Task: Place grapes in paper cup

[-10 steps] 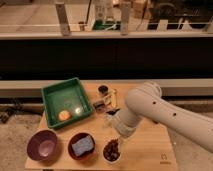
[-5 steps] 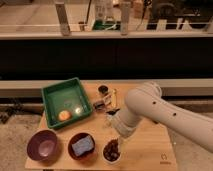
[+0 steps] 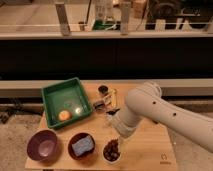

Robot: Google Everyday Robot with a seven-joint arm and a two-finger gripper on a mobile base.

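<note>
Grapes look like they're already in the cup, gripper right over them

The gripper point(image 3: 118, 136) sits at the end of the white arm, just above the grapes point(image 3: 112, 148); can't tell if it's spread or closed, the wrist hides it; the grapes seem to rest inside the paper cup point(image 3: 106, 158) at the front edge of the table point(image 3: 150, 150), so I'd say the drop is basically done and what's left is letting go (if it hasn't) and lifting clear; right beside the cup is a maroon bowl point(image 3: 73, 140) with a blue sponge point(image 3: 83, 146), then an empty maroon bowl point(image 3: 42, 145); further back there's a green tray point(image 3: 57, 95) holding an orange fruit point(image 3: 63, 115), and a small dark cup point(image 3: 103, 90); nothing blocks a straight lift.
</note>
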